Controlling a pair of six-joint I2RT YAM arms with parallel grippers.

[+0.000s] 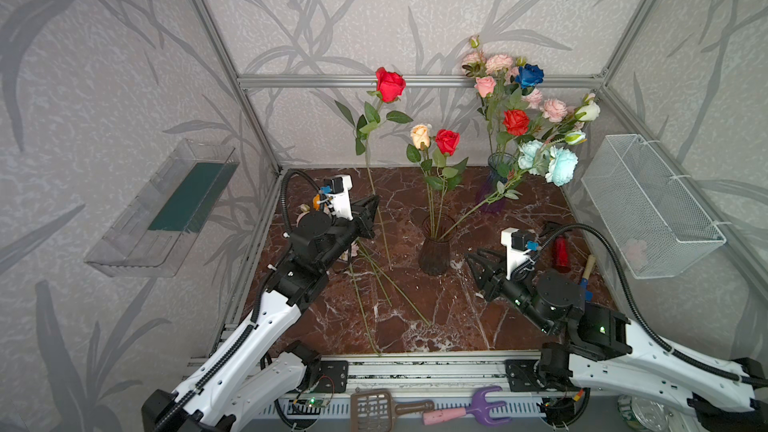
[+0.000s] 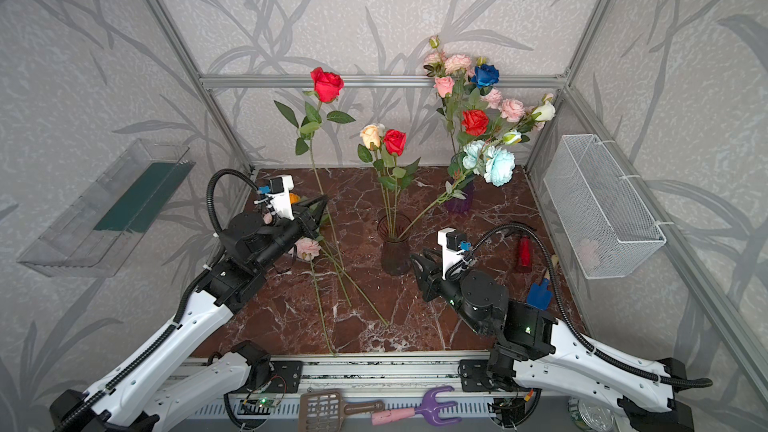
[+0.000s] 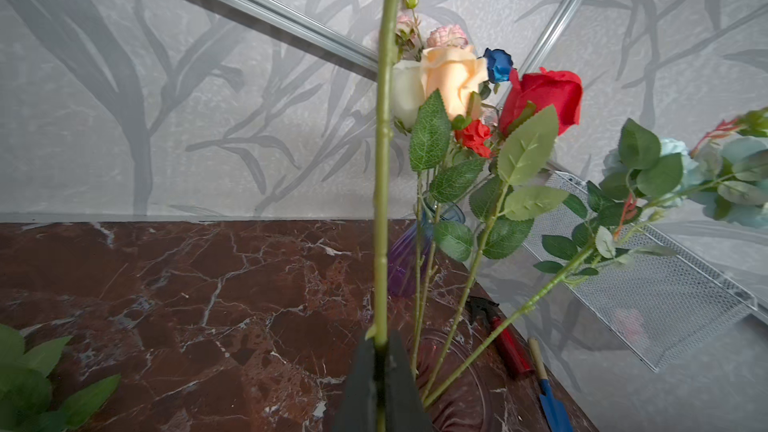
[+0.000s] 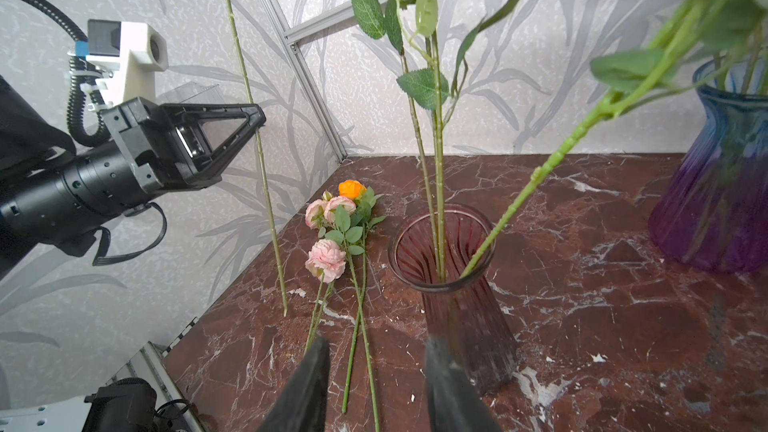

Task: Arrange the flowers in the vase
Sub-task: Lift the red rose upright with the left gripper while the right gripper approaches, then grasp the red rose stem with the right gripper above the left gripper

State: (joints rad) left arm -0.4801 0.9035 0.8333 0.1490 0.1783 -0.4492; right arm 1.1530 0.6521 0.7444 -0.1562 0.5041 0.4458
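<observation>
My left gripper [image 3: 380, 340] is shut on the green stem [image 3: 382, 160] of a red rose [image 1: 390, 84] [image 2: 327, 84], holding it upright left of the vase. The brown ribbed glass vase [image 1: 434, 249] [image 2: 394, 251] [image 4: 453, 284] stands mid-table and holds a peach rose [image 1: 420, 135], a red rose [image 1: 448, 141] and a pale-blue peony [image 1: 561, 166] leaning right. My right gripper [image 1: 473, 259] [image 4: 376, 367] is open and empty, close beside the vase. Pink peonies [image 4: 328, 257] and an orange bloom [image 4: 351, 189] lie on the marble table by the left arm.
A purple-blue vase [image 1: 494, 184] full of flowers stands at the back right. A red spray bottle [image 1: 561, 253] and a blue trowel [image 2: 539, 295] lie by the right wall under a white wire basket [image 1: 648, 205]. A clear shelf [image 1: 166, 209] hangs on the left wall.
</observation>
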